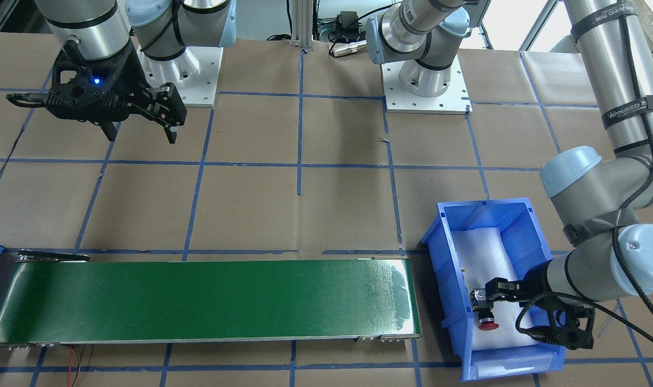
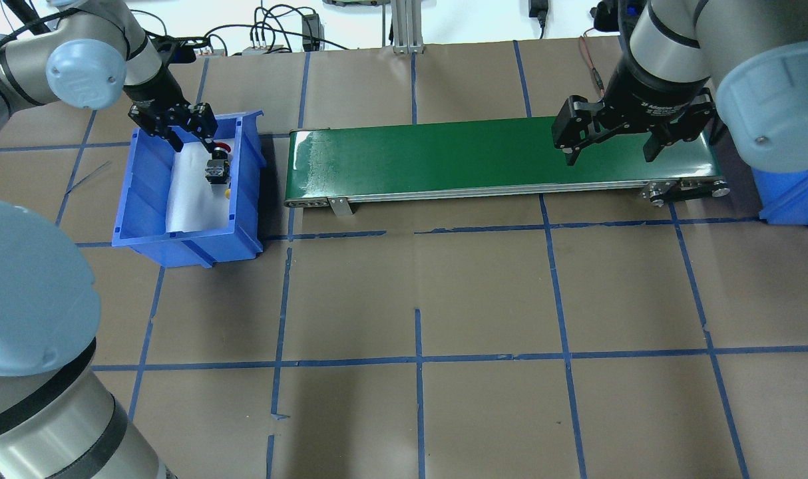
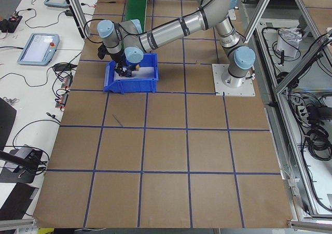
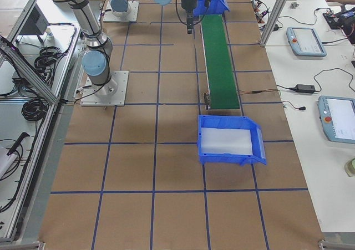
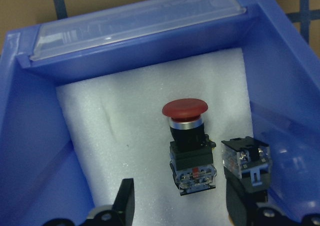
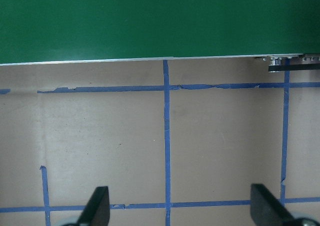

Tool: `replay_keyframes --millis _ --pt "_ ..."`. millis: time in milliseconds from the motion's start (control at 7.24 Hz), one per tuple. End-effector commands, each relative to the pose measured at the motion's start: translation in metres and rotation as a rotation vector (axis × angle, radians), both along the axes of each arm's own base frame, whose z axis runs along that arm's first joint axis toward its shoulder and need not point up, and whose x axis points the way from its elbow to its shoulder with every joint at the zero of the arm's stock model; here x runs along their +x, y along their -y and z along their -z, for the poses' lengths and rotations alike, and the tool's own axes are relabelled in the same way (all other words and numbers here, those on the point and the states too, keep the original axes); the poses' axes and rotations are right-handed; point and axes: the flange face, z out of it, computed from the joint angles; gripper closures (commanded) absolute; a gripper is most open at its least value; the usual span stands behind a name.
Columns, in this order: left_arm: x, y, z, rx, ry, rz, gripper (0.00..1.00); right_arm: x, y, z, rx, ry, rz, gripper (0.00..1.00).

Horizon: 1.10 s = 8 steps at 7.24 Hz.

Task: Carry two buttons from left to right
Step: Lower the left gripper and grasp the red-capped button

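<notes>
The red-capped button (image 5: pixel 187 146) lies on white foam in the blue bin (image 2: pixel 184 243) at the table's left, its cap pointing away from the robot. It also shows in the overhead view (image 2: pixel 217 166) and the front view (image 1: pixel 485 314). My left gripper (image 5: pixel 185 208) is open inside the bin (image 2: pixel 212 154), one finger on each side of the red button and apart from it. The second button's grey block end (image 5: pixel 245 158) lies beside the right finger, and its yellow cap (image 2: pixel 227 193) shows by the bin wall. My right gripper (image 2: pixel 609 156) is open and empty above the bare table on my side of the conveyor.
A green conveyor belt (image 2: pixel 444 150) runs from the left bin toward a second blue bin (image 2: pixel 790 196) at the right end. The left bin's walls (image 5: pixel 280 75) stand close around my left gripper. Brown paper with a blue tape grid (image 2: pixel 417 299) covers the table.
</notes>
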Motion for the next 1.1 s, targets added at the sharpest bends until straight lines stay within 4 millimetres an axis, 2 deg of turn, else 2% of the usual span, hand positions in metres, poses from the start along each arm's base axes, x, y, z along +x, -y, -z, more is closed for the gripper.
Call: replay_keyframes --millis 0,138,414,690,828,966 --pt "-0.002 0.000 0.018 0.019 -0.001 -0.029 0.30 0.000 -0.001 0.005 0.006 0.000 -0.001 0.00" --pt "-0.005 0.000 0.031 0.027 -0.001 -0.026 0.30 0.000 -0.001 0.006 0.006 0.000 -0.001 0.00" --pt "-0.006 0.002 0.043 0.029 -0.001 -0.026 0.30 0.000 -0.001 0.007 0.009 0.000 -0.006 0.00" --pt "-0.006 0.003 0.046 0.032 0.000 -0.038 0.30 0.000 -0.002 0.007 0.007 0.000 -0.006 0.00" --pt "-0.006 0.003 0.046 0.032 0.000 -0.038 0.33 0.000 -0.002 0.007 0.007 -0.001 -0.007 0.00" --pt "-0.006 0.003 0.045 0.031 0.000 -0.038 0.42 0.000 -0.001 0.007 0.009 -0.001 -0.009 0.00"
